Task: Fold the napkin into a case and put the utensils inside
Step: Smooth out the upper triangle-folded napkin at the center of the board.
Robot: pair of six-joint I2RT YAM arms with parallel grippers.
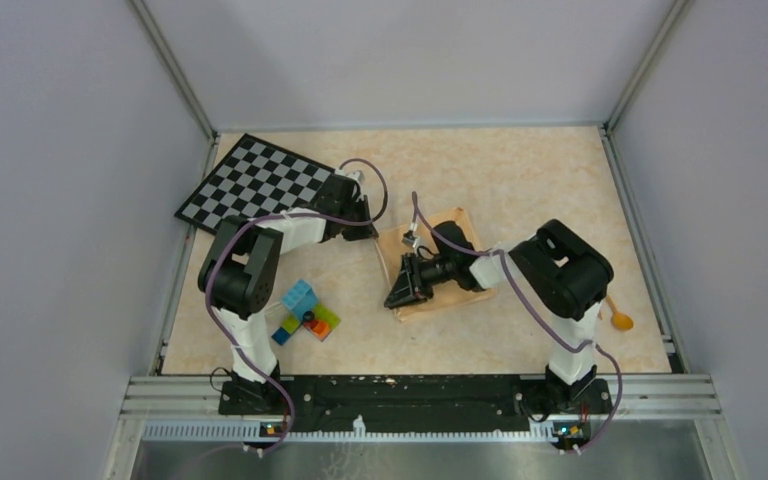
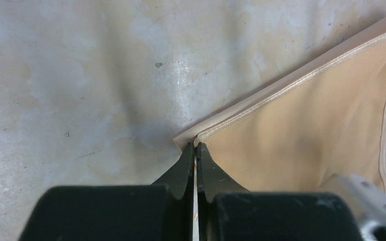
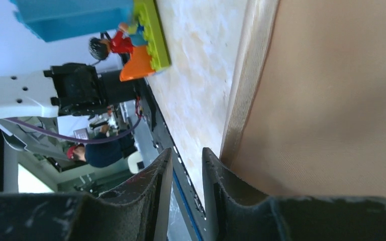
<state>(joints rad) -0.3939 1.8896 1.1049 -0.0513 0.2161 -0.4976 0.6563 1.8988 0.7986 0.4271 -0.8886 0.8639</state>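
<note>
napkin part-folded; left tool on corner, right tool slack at edge

napkin: lies on tabletop, just right of frame centre in top view, mostly under the right arm. at least 2 layers: left wrist view shows upper hem lying on a lower hem that peeks out at the corner. judged from outline, not a narrow case yet.

left tool: clenched, tips pinching the upper layer's corner, which is the napkin's upper-left corner in top view.
right tool: slack, narrow gap btw jaws, nothing in the gap. one finger lies over the hem at the napkin's lower-left edge, the other is off the cloth.

handling (judgement): thin woven cloth, v. light, limp, no stiffness of its own. should sag and drag when lifted, and layers may slip apart. best hold = corner or stitched hem, where it's thicker. pinch both layers if the fold must hold. flat middle gives little to pinch.

orientation: visible outline approx square, turned a little so edges run diag in frame; upper edge rises toward upper right. no clear long axis, arm hides too much.

utensils: only a spoon seen, far right of frame, well apart from napkin. bowl at lower right, handle runs up-left behind the arm. prob stiff, slim, slippery; take at mid-handle.
</note>
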